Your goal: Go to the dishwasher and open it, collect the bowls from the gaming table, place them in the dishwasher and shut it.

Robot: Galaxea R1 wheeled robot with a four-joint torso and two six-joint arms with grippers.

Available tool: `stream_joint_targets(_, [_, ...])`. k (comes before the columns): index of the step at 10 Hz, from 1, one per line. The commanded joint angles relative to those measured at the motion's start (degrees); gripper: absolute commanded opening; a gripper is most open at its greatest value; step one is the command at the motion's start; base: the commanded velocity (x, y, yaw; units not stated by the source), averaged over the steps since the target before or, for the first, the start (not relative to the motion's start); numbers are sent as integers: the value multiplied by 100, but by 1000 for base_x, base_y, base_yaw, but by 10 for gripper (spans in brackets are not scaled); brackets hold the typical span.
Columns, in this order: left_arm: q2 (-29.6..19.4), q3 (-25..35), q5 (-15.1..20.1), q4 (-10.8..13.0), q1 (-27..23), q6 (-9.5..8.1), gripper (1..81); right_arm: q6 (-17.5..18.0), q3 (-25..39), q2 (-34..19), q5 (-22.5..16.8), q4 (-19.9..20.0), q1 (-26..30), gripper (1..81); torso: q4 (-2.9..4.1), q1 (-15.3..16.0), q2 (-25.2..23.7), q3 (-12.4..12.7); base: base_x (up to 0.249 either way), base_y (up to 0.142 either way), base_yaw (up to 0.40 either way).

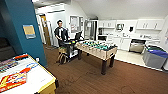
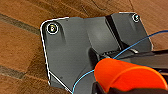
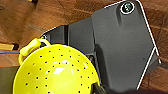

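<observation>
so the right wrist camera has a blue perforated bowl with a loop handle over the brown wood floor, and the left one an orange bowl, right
Not quite: the perforated bowl with the loop handle is bright yellow, not blue, as the right wrist view shows. The rest holds: it sits over the brown wood floor, and the left wrist view shows a smooth orange bowl.

Cut off at the lower left frame edge: gaming table (image 1: pixel 25 77). Cropped at the bottom edge: orange bowl (image 2: pixel 127 75) and yellow bowl (image 3: pixel 56 71). Too blurred to read: dishwasher (image 1: pixel 137 46).
</observation>
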Motion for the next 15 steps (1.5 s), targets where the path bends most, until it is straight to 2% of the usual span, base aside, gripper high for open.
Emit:
stream_joint_targets(1, [-47, 19, 222, -66, -301, -13, 10, -5, 4, -24, -161, -79, 266, 10, 0, 0, 0, 0, 0, 0, -399])
stream_joint_targets(11, [-91, 19, 213, -109, -301, -13, 10, -5, -13, -24, -161, -88, 274, 10, 0, 0, 0, 0, 0, 0, -396])
stream_joint_targets(15, [-118, 54, 160, -101, -292, -13, 10, -14, -13, -32, -161, -88, 275, 10, 0, 0, 0, 0, 0, 0, -79])
